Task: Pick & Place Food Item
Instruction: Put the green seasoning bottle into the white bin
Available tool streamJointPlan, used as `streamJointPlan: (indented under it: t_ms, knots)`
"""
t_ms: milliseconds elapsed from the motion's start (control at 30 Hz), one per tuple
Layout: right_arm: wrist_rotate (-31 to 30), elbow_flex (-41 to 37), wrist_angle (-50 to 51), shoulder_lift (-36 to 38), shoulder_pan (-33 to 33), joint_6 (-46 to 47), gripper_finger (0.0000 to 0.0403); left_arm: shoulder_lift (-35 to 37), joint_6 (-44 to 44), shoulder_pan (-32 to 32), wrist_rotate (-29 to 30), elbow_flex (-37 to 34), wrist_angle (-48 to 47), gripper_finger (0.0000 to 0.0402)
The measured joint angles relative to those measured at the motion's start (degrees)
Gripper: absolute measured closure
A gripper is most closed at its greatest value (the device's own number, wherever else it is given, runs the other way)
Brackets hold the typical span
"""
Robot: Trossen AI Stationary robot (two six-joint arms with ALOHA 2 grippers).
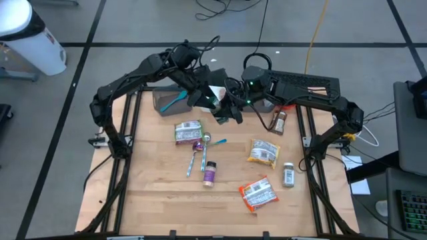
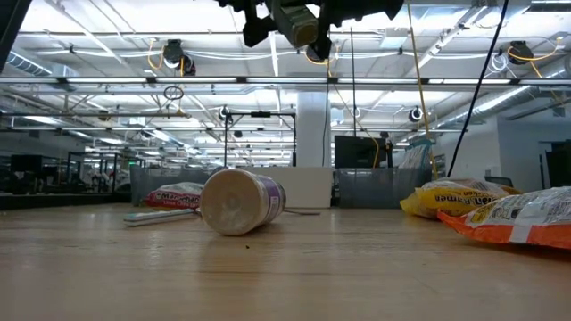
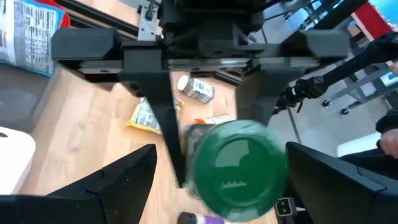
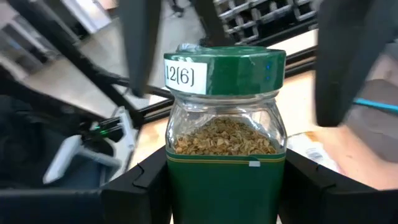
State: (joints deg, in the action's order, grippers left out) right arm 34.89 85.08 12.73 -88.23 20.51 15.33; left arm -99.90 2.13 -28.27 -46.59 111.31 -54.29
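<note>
Handing the jar across, up above the back of the tabletop

The right gripper (image 4: 224, 186) has its fingers clamped on the lower body of a green-lidded spice jar (image 4: 224, 118), held tipped well over in the air near the back middle of the tabletop (image 1: 153, 193). The left gripper (image 3: 217, 180) faces it with fingers spread wide, 1 on each side of the green lid (image 3: 236, 165), not touching as far as I can see. To do this well, I'd say the left should come in square on the lid or neck and close fully before the right lets go, keeping the jar steady. The grey bin (image 1: 167, 100) sits just beside them, a likely drop spot. The 3 food packets (image 1: 189, 131) lie untouched on the wood below.
</note>
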Motion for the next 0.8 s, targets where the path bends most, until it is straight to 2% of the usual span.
streamJointPlan:
  t_ms: [267, 467, 800]
  knots:
    - [4.4, 0.0, 0.2, -1.3, 0.0, 0.8, 0.0208, 0.0, -0.2, 1.3, 0.0, 0.0, -0.5, 0.0084]
    - [4.4, 0.0, -0.8, -2.7, -0.8, 1.0, 0.0208, 0.0, -1.1, 1.9, 0.5, 0.0, -3.0, 0.0115]
    - [4.4, 0.0, -1.8, -2.6, -0.8, 1.1, 0.0208, 0.0, -2.7, 2.2, 2.1, 0.0, -6.0, 0.0123]
